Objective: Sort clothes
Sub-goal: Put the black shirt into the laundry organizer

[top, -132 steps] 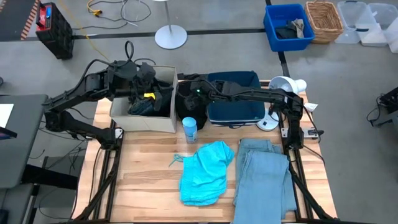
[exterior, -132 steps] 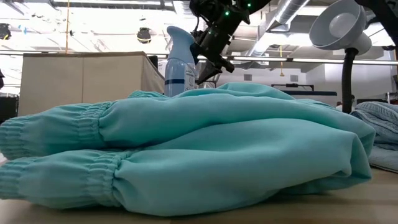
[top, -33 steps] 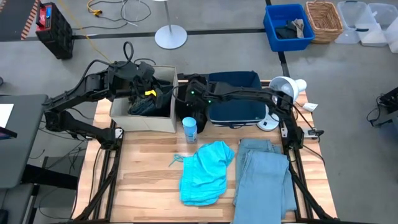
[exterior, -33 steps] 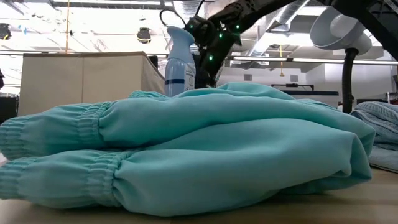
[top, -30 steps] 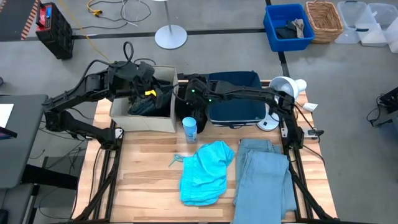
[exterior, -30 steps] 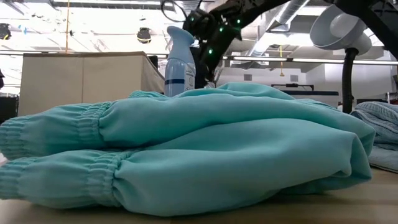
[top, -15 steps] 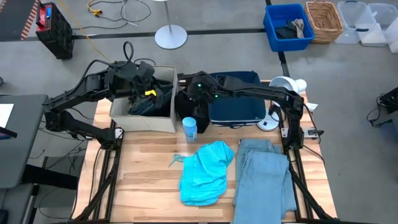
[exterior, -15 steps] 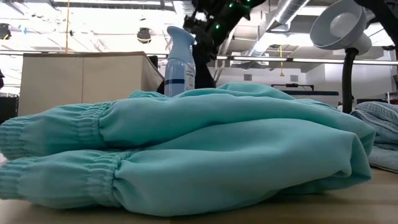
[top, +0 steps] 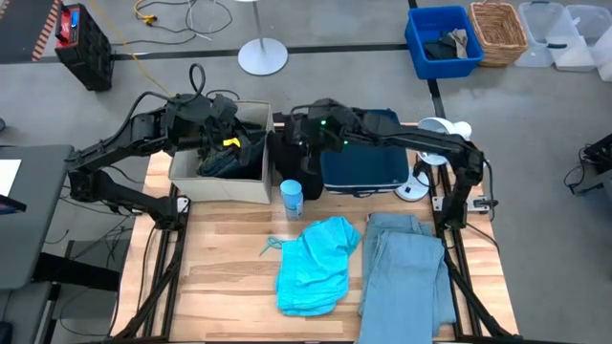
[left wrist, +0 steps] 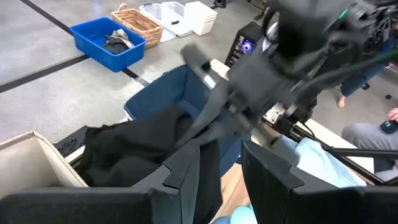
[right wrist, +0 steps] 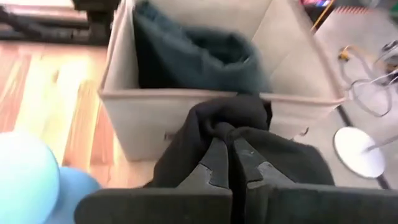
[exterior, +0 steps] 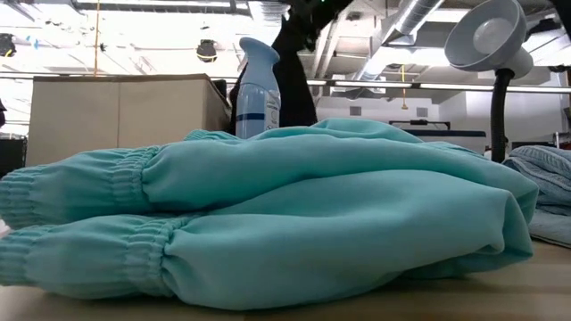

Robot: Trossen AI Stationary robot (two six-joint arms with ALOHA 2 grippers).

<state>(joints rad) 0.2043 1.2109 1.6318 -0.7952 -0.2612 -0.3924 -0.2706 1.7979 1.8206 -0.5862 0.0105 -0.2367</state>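
Observation:
My right gripper (top: 304, 131) is shut on the black garment (top: 291, 161), which hangs between the beige box (top: 222, 182) and the navy bin (top: 360, 161). It also shows in the low view (exterior: 295, 82). The very dark green garment (right wrist: 198, 57) lies inside the beige box. My left gripper (left wrist: 225, 182) hovers open and empty over the box's far side (top: 222, 117). The turquoise garment (top: 314, 265) and the pale grey-blue trousers (top: 402, 272) lie flat on the table's near half. My right gripper pinches a bunched fold at the top of the black garment (right wrist: 231, 129) between its two shut fingers, reaching in at a slant. The garment hangs limp below the fingers in several layers. Whether its lower end still rests on the table, I cannot tell.
A blue spray bottle (top: 292, 199) stands on the table just near of the hanging garment. A white lamp (top: 436, 130) stands at the far right beside the navy bin. Beyond the table a blue crate (top: 442, 40) and a wicker basket (top: 498, 31) stand on the floor.
My right gripper has risen with the black garment and drawn a little toward the far edge and the navy bin. The garment has been pulled up and now hangs longer below the fingers.

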